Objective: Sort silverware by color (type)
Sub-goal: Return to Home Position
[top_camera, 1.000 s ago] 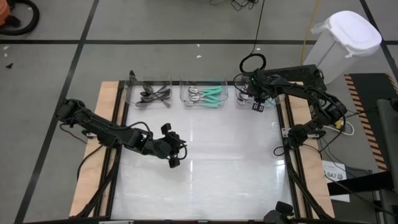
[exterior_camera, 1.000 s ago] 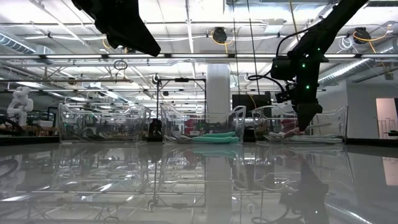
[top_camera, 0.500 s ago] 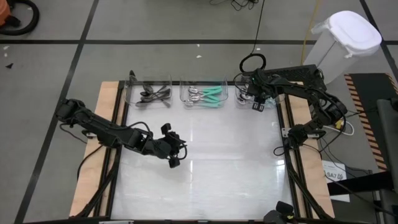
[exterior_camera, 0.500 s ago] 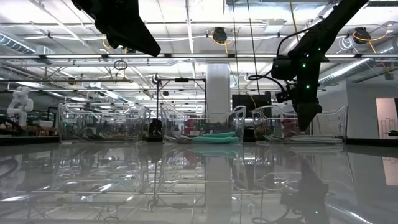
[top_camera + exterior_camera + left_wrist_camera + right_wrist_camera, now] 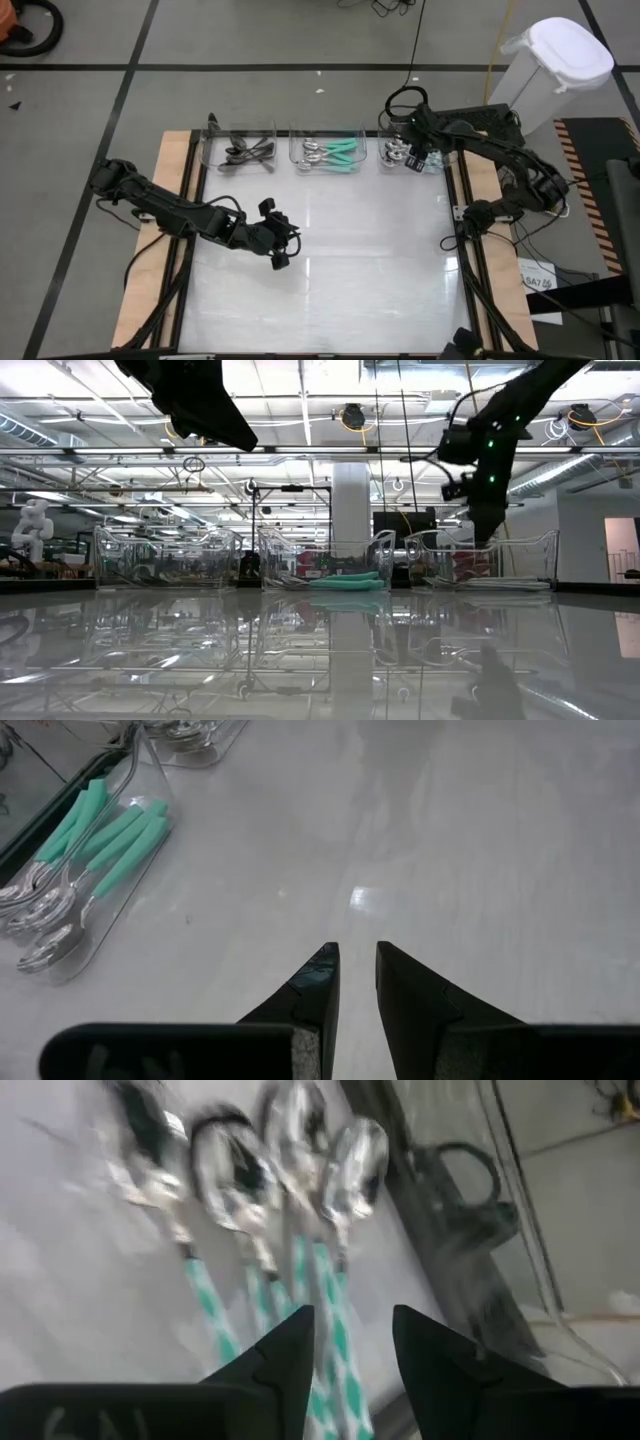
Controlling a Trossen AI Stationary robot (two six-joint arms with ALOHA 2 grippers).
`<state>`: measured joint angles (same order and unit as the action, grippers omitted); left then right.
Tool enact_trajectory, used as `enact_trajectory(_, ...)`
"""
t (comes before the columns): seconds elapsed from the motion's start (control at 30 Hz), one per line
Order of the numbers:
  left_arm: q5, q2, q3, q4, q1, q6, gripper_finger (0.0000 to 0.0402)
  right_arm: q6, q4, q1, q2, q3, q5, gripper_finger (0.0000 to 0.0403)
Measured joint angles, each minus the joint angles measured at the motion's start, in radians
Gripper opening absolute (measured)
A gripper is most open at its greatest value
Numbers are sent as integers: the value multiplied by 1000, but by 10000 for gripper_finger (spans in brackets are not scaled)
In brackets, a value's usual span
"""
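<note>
Well, the right gripper [image 5: 414, 160] hangs over the right bin [image 5: 384, 168], jaws apart and empty, patterned spoons [image 5: 300, 1200] lying below it. Black spoons [image 5: 245, 152] sit in the left bin [image 5: 208, 150], teal-handled spoons [image 5: 335, 153] in the middle bin [image 5: 295, 148]. The left gripper [image 5: 277, 255] hovers mid-table, jaws slightly parted, empty.

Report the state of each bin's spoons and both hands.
Black spoons: lying in left bin.
Teal-handled spoons: lying in middle bin.
Green patterned spoons: lying in right bin.
Left hand: slightly open, empty, over the table.
Right hand: open, empty, above right bin.
</note>
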<state>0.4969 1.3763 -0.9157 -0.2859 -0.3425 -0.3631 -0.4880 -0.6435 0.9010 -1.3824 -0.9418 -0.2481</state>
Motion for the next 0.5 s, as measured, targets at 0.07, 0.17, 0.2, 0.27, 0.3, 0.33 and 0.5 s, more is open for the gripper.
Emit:
enact_trajectory(0.07, 0, 0, 0, 0, 3, 2, 72, 11, -7, -13, 52, 2, 39, 131)
enact_trajectory(0.17, 0, 0, 0, 1, 5, 14, 72, 42, -14, -48, 141, 1, 128, 131)
enact_trajectory(0.2, 0, 0, 0, 1, 4, 15, 72, 58, -19, -63, 168, 1, 165, 131)
enact_trajectory(0.27, 0, 0, 0, 2, 5, 22, 72, 99, -20, -101, 218, 1, 256, 131)
enact_trajectory(0.3, 0, 0, 0, 2, 5, 30, 72, 120, -16, -124, 240, 1, 296, 130)
enact_trajectory(0.33, 0, 0, 0, 2, 5, 40, 72, 138, -9, -149, 260, 1, 328, 130)
enact_trajectory(0.5, 1, 0, 0, 4, 15, 178, 72, 220, -1, -304, 316, 0, 354, 130)
